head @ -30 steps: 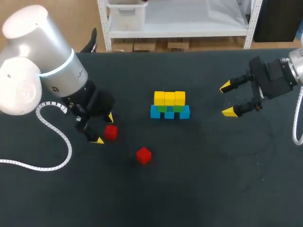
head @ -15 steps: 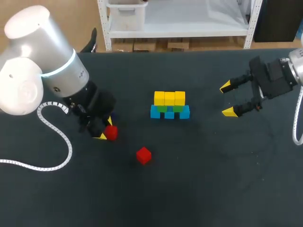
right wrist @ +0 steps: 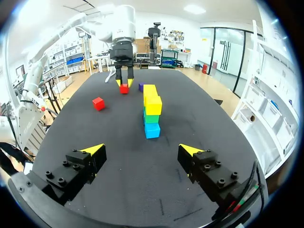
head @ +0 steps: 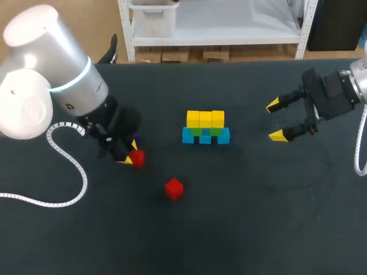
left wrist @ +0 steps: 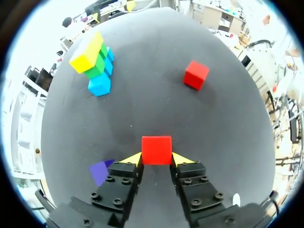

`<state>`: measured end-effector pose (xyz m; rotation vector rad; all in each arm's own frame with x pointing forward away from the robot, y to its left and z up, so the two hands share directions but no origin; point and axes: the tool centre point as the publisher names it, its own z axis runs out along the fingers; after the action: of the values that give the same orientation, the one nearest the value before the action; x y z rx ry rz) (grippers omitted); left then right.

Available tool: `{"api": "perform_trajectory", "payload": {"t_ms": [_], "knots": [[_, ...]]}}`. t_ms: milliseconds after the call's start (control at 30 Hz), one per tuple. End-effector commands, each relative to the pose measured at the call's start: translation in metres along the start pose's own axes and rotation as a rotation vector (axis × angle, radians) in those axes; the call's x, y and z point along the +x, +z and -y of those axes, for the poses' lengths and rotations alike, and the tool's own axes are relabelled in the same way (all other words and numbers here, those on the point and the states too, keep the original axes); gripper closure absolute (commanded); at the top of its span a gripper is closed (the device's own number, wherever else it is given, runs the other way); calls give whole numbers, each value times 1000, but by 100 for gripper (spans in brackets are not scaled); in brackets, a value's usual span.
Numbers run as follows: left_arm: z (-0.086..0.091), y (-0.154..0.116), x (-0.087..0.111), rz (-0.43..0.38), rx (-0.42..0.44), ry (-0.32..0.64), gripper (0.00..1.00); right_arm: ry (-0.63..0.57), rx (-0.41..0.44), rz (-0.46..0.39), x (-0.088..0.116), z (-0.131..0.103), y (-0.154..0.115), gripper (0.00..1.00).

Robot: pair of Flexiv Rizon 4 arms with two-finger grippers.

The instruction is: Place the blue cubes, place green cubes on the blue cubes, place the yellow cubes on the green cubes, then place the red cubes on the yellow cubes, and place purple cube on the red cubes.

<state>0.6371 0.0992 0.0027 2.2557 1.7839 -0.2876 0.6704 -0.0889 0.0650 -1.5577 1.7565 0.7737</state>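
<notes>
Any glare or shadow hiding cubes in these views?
Head view: no glare on the table; the left arm largely covers the purple cube. Left wrist view: that cube lies dim beside the left gripper, red cube well lit. Right wrist view: the stack is evenly lit.

Purple cube (left wrist: 99,171): partly covered by a finger (left wrist: 121,180); in the head view almost wholly hidden by the left arm (head: 63,86).
Left gripper (head: 133,154): in the head view mostly covered by this arm; both tips are seen, at the red cube (head: 136,158).
Green cubes (head: 196,132): mostly hidden under yellow cubes (head: 205,119); number cannot be told.
</notes>
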Motion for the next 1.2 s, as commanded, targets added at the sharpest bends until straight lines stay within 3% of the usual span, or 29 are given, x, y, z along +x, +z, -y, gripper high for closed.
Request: {"api": "perform_trajectory", "payload": {"t_ms": [33, 333, 667, 1200], "knots": [[4, -9, -5, 7, -7, -36, 100, -1, 0, 2, 0, 1, 1, 0], [-11, -47, -37, -27, 5, -166, 100, -1, 0, 2, 0, 1, 1, 0], [-51, -77, -76, -53, -10, -173, 100, -1, 0, 2, 0, 1, 1, 0], [-89, -66, -128, -46, -7, -102, 100, -1, 0, 2, 0, 1, 1, 0]]}}
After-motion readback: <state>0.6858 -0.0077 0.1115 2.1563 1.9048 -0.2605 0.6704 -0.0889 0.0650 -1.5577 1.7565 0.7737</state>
